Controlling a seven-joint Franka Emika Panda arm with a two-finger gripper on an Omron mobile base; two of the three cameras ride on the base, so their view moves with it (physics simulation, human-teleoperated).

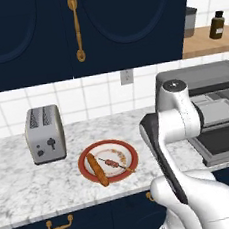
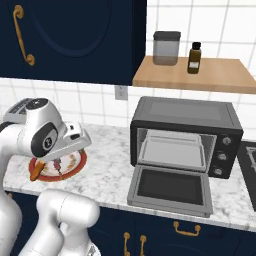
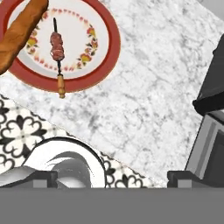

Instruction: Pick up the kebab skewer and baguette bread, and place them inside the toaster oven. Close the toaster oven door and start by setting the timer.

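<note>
Reach phase: end effector point(image 3: 109, 177) jaws wide, empty, above worktop point(image 3: 144, 87); next descend over kebab skewer point(image 3: 57, 48) on plate point(image 3: 107, 48).

— We see a marble-look counter point(image 1: 23, 182), white veined with grey, smooth and faintly glossy. The plate point(image 1: 86, 157) looks like glazed ceramic, red rim, printed floral ring.

— We agree. The baguette bread point(image 1: 97, 169) has a matt, rough orange-brown crust; the kebab skewer point(image 3: 57, 54) is a thin dark metal rod with a wooden-looking handle and coarse meat chunks.

— The toaster oven point(image 2: 186, 135) seems matt dark grey metal, its open toaster oven door point(image 2: 170, 190) holding dark glass. The toaster point(image 1: 45, 134) is brushed silver metal.

— And the shelf point(image 2: 200, 75) is pale, smooth wood; the cabinets point(image 1: 27, 36) are satin navy with brass-coloured handles.
</note>
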